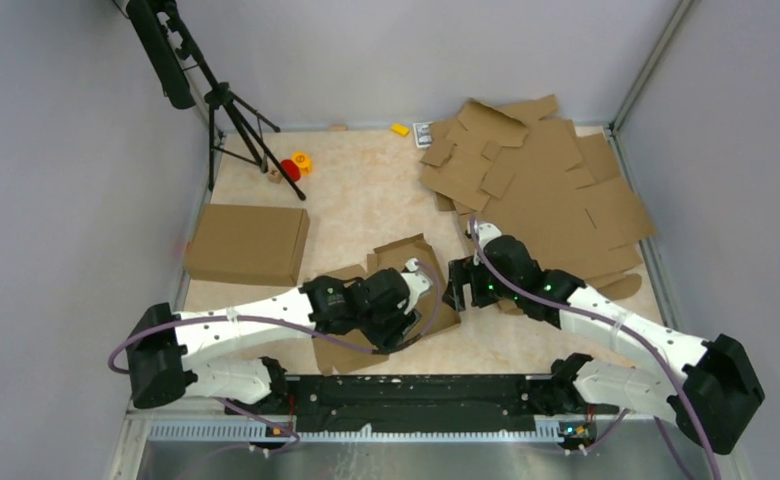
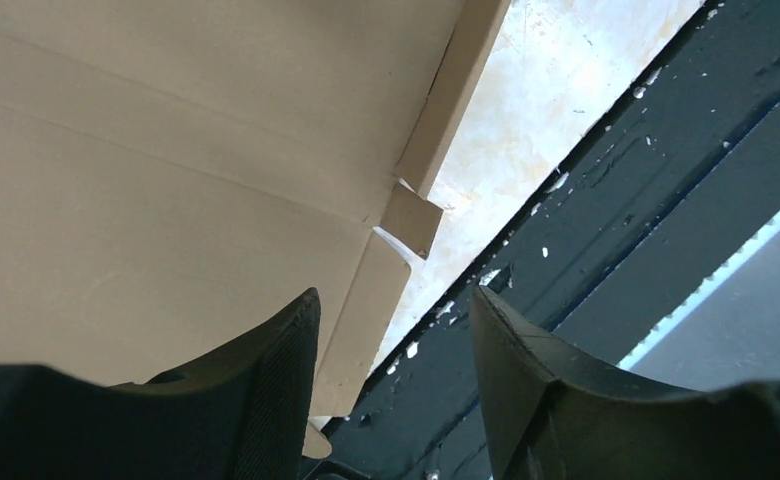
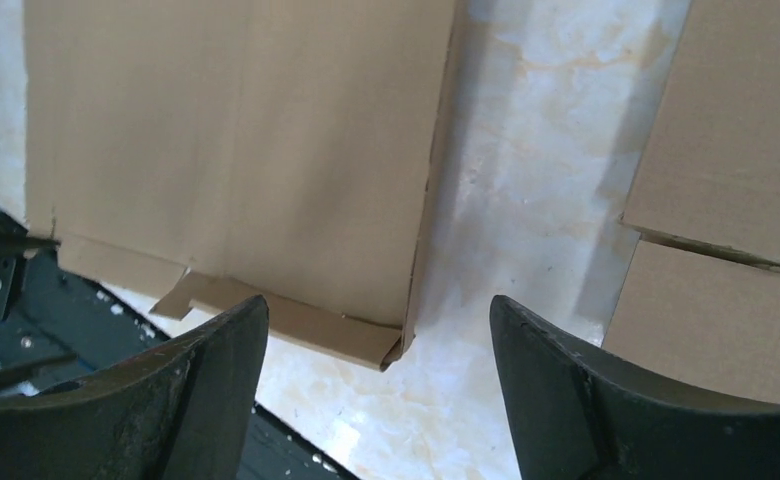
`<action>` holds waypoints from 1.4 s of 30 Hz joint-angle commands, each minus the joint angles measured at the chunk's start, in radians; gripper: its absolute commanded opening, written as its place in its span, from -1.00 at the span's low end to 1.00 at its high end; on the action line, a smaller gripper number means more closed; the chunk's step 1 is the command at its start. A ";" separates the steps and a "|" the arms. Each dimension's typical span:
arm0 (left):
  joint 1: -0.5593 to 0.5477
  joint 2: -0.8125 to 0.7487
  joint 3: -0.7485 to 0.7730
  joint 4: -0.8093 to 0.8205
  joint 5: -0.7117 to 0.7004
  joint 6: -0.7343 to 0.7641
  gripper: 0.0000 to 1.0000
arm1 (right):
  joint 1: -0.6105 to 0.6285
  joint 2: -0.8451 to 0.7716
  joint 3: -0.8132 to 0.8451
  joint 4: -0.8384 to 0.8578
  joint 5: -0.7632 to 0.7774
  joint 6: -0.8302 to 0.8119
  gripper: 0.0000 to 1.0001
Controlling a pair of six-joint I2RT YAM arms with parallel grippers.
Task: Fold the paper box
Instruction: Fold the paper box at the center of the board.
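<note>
The paper box (image 1: 403, 252) is a brown cardboard blank lying partly folded at the table's middle front, mostly under my left arm. My left gripper (image 1: 428, 290) hovers over the blank's right part. In the left wrist view the gripper (image 2: 394, 292) is open, and the blank (image 2: 166, 180) fills the upper left with a small flap (image 2: 411, 220) at its edge. My right gripper (image 1: 459, 283) sits just right of the box. It is also open (image 3: 378, 300), with nothing between the fingers, above a folded corner (image 3: 396, 345) of the blank (image 3: 236, 150).
A pile of flat cardboard blanks (image 1: 541, 185) covers the back right; its edge shows in the right wrist view (image 3: 736, 150). A closed cardboard box (image 1: 248, 243) lies at the left. A tripod (image 1: 231, 110) and small red and yellow items (image 1: 294, 165) stand at the back left. The black base rail (image 1: 416, 390) runs along the front.
</note>
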 commanded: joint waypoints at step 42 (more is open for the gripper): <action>-0.097 0.081 -0.151 0.263 -0.122 -0.109 -0.72 | -0.006 0.304 0.045 0.189 0.101 0.018 -0.29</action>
